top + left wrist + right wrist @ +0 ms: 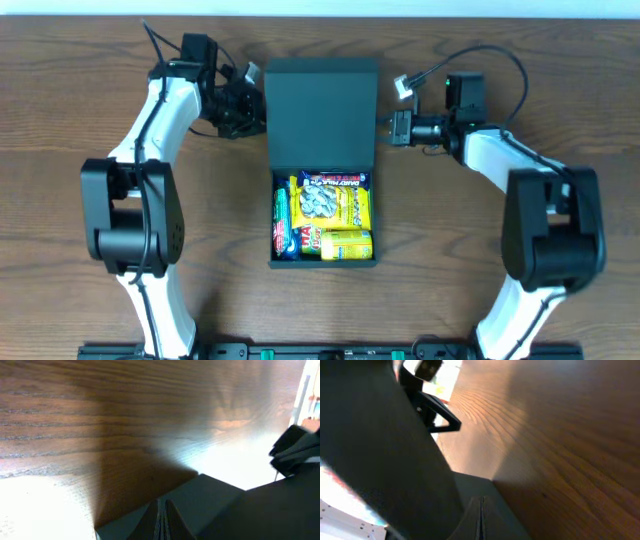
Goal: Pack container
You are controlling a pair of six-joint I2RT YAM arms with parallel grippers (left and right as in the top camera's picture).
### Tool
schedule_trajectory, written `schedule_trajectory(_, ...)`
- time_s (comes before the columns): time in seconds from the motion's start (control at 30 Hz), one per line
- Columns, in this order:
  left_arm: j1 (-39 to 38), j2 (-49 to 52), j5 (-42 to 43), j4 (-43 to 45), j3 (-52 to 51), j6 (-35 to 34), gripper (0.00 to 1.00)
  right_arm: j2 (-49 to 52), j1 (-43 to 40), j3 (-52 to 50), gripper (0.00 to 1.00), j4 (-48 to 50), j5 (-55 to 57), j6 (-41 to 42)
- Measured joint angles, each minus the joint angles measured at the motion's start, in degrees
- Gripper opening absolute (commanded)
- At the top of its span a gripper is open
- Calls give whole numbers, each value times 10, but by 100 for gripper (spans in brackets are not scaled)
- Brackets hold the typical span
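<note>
The container (272, 225) is a dark teal-black box in the middle of the table. Its base is filled with snack packets (325, 212). Its hinged lid (320, 110) is open and stretches toward the far side. My left gripper (258, 108) is at the lid's left edge and my right gripper (385, 128) is at its right edge. In the left wrist view the fingers (161, 520) are pressed together behind the lid (215, 500), holding nothing. In the right wrist view the fingers (481, 520) are likewise closed behind the lid.
The table is brown wood (80, 60). Both arms curve in from the near side, left (140, 200) and right (540, 220). A white tag (403, 88) and cables sit by the right wrist.
</note>
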Motion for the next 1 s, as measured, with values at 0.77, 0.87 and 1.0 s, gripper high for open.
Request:
schedule_trajectory(0.77,-49,-318,-77,-229,4,132,6,-341,28,8,1,-487,222,-172)
schedule_trajectory(0.87,-49,-361,-91,-247,4,133,6,-392,28,8,1,-510,252,-177)
schedule_trajectory(1.0,-49,-439,-99,-281,4,135,6,-471,28,8,1,-548,288,-178)
